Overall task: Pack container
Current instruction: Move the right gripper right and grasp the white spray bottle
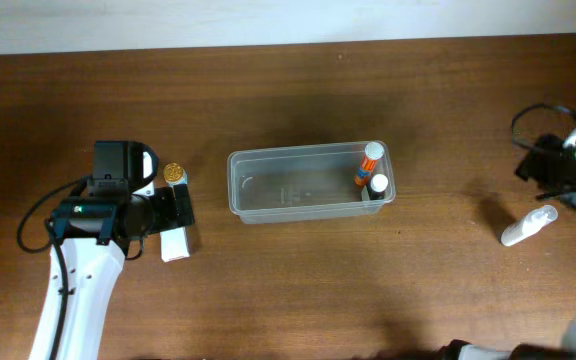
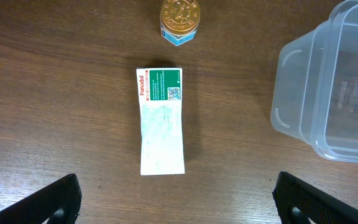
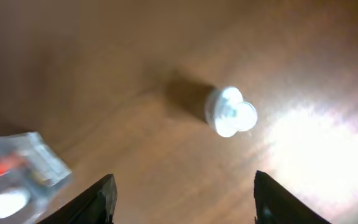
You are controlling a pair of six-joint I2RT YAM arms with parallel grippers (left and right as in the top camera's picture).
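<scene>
The left gripper [image 2: 178, 200] hangs wide open and empty above a Panadol box [image 2: 161, 121], its lettering legible only from the left wrist, a gold-lidded jar [image 2: 179, 22] just beyond. The right gripper [image 3: 185, 199], only partly open and empty, hovers over a white bottle [image 3: 229, 112] lying on the table [image 1: 298, 290]. The container [image 1: 268, 195] sits mid-table, two white-capped bottles [image 1: 369, 165] at its end nearer the right arm.

Left pincer [image 2: 176, 182] spread wide, right pincer [image 3: 184, 180] partly open
</scene>
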